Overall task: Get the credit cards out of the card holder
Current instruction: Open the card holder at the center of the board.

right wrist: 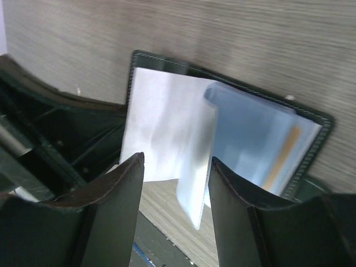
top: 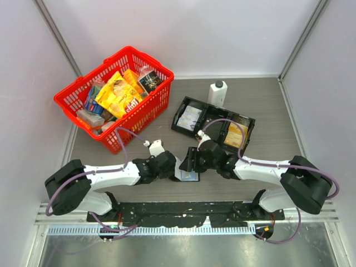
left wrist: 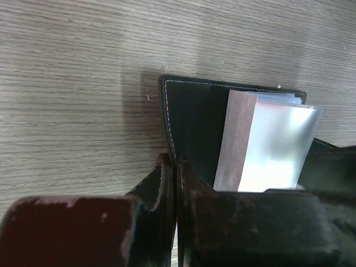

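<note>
Cards [right wrist: 261,144] are sitting in the holder [left wrist: 194,122] your left tool [left wrist: 176,167] is clamping, so you should be steering the released right tool [right wrist: 177,164] onto one card's edge.

Wood-grain table [top: 267,100] carries red basket [top: 142,114], black tray [top: 179,118], white bottle [top: 217,93], open card holder [top: 189,176].

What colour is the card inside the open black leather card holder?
Light blue card with a yellow-orange stripe, in the card holder; clearest in right wrist view.
</note>
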`<state>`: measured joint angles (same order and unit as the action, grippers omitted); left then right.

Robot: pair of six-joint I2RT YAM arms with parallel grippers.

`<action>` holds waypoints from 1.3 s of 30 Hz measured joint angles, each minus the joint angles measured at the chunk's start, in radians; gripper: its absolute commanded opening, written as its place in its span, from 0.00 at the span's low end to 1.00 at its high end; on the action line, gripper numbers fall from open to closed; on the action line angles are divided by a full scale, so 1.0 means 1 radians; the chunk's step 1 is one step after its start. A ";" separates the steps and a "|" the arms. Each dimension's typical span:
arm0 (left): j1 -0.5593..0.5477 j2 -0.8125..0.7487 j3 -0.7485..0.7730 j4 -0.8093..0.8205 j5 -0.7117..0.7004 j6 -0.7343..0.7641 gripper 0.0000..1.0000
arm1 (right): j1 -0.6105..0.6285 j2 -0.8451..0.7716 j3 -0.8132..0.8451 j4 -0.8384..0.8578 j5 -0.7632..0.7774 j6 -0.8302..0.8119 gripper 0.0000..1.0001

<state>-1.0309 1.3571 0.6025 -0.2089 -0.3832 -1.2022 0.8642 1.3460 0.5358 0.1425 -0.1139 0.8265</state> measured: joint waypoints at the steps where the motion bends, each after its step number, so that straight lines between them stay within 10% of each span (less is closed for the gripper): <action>1: 0.000 -0.001 -0.003 0.003 0.000 -0.001 0.03 | 0.010 0.004 0.005 0.004 -0.005 0.000 0.54; 15: 0.001 -0.235 -0.093 -0.033 -0.040 -0.027 0.65 | 0.065 0.095 0.119 0.051 -0.055 -0.039 0.63; 39: 0.005 -0.619 -0.098 -0.190 -0.076 0.053 0.67 | 0.070 0.314 0.232 0.023 -0.086 -0.115 0.63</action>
<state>-1.0256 0.7383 0.5041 -0.3992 -0.4591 -1.1496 0.9340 1.6604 0.7673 0.1650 -0.1997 0.7113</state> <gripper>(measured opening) 0.674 0.636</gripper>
